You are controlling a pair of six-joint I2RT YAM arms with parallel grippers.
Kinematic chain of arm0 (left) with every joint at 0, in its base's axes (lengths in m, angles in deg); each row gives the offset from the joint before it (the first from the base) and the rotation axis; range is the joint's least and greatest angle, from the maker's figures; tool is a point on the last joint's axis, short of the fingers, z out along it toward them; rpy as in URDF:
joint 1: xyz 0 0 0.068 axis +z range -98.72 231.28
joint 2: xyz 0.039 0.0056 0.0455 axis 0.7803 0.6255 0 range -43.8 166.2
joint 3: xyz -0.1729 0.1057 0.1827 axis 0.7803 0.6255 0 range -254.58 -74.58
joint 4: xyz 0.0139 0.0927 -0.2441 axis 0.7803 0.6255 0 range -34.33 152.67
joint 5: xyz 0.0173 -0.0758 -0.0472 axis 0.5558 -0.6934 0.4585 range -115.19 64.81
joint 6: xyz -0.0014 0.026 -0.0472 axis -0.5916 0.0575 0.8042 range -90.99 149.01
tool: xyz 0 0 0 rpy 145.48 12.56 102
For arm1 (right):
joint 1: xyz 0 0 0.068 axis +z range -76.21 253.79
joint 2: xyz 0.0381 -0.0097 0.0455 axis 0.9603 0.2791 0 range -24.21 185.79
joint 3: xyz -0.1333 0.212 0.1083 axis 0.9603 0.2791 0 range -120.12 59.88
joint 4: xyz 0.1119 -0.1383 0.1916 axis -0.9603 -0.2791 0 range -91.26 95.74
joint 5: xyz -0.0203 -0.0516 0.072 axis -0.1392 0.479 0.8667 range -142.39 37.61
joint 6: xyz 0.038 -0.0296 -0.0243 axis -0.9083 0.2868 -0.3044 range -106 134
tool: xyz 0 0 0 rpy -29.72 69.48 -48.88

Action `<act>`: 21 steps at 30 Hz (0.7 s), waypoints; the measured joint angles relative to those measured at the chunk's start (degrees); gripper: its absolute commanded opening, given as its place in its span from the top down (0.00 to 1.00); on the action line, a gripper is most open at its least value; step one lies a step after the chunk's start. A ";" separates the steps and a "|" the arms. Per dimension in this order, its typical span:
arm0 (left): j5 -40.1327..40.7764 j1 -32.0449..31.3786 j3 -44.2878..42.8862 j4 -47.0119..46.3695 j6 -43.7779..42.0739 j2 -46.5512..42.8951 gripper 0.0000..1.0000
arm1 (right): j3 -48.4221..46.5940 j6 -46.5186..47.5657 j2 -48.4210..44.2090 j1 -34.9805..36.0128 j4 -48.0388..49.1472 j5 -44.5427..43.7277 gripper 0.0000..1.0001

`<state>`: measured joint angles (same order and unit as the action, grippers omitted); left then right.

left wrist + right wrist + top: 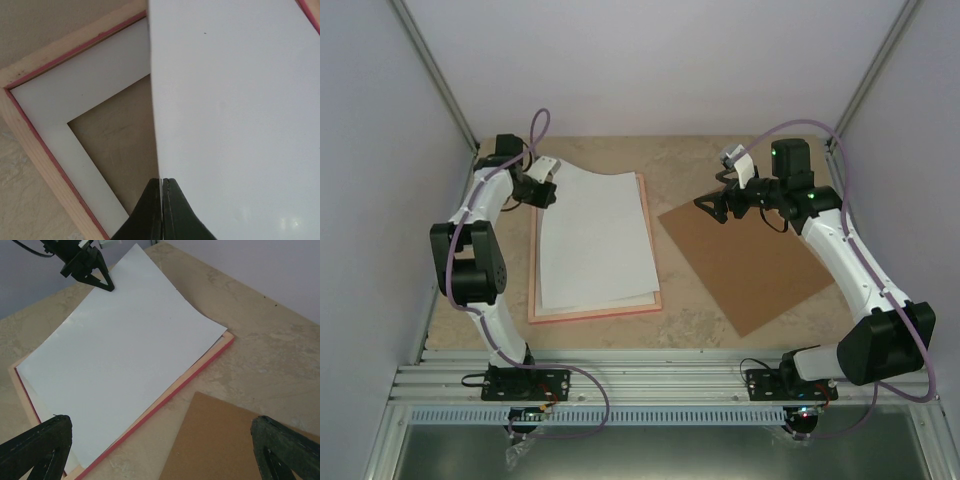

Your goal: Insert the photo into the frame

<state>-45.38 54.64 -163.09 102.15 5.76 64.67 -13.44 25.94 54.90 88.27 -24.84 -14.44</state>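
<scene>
From above, the frame [595, 313] lies flat on the left part of the counter [690, 170], with its pale wooden back up and a pink line along its edge. Inside it lies the white mat [605, 300]; only a strip of it shows at the near side. The photo [595, 235] lies over the frame with its white side up, so I cannot see the printed side. It sits a little turned against the frame and is not flat in the recess. My left tool [548, 196] is at its far left corner. My right tool [712, 208] hangs released over the far corner of the brown backing board [750, 260], which lies on the counter to the right of the frame, apart from it.

In the left wrist view, my left tool is clenched on the edge of the photo, the two fingers pressed together with the sheet between them. The sheet rises above the mat here. The mat sits inside the wooden rim, and through its opening I see bare counter.

In the right wrist view, my right tool stands wide open and holds nothing. The photo covers most of the frame, and one corner reaches over the rim. A corner of the backing board lies close to the frame.
</scene>
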 measured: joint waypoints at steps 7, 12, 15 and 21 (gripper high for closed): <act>-0.85 0.02 1.42 0.96 -2.29 0.00 1.00 | 0.02 -0.02 0.00 0.00 0.04 0.00 0.02; -1.31 0.02 2.51 1.14 -2.97 0.00 1.00 | 0.02 0.00 0.00 0.00 0.04 0.00 0.02; -1.42 0.02 2.32 1.25 -2.97 0.00 1.00 | 0.02 0.00 0.00 0.00 0.04 0.00 0.02; -1.60 0.02 2.05 1.09 -2.19 0.07 1.00 | 0.17 -0.02 0.00 0.00 0.17 0.00 0.02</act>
<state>-46.97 54.66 -161.04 103.24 3.58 64.73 -13.27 25.92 54.90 88.27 -24.67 -14.44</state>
